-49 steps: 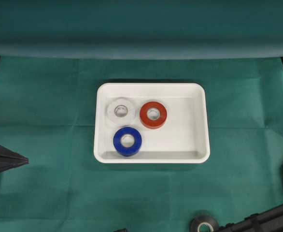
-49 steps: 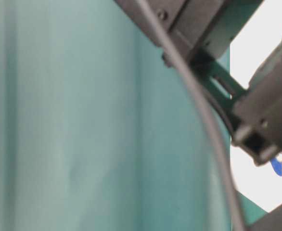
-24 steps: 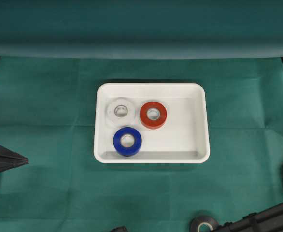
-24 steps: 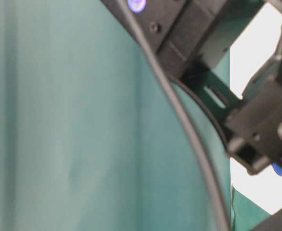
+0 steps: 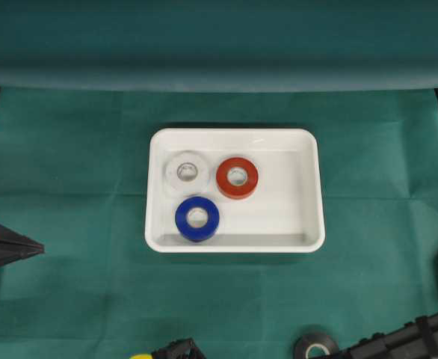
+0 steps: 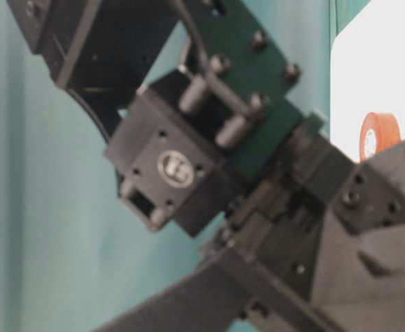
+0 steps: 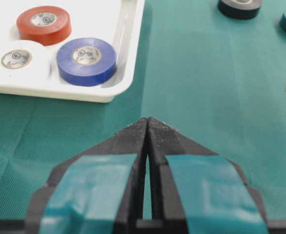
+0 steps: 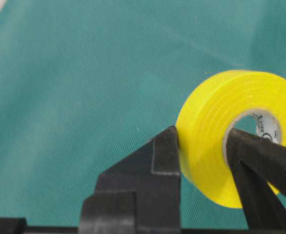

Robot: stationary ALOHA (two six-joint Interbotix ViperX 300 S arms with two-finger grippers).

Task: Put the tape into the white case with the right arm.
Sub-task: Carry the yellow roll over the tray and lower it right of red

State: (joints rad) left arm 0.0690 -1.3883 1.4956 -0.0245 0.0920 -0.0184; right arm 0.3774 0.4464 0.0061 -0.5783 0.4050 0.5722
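Green cloth-covered table (image 5: 69,149). Shallow glossy white rectangular plastic case (image 5: 309,187), mid-table, holding white, red and blue rolls; it lies far and right of the right gripper (image 8: 201,146). All-black right gripper, near edge: fingers clamped on yellow tape roll (image 8: 216,141), one finger outside, one through the core. Left gripper (image 7: 148,127), blue-patched: fingers together, empty.

Green cloth (image 5: 69,149) covers the table and backdrop (image 5: 219,37)

Black left end effector (image 7: 148,127) with light-blue taped fingers (image 7: 91,187).
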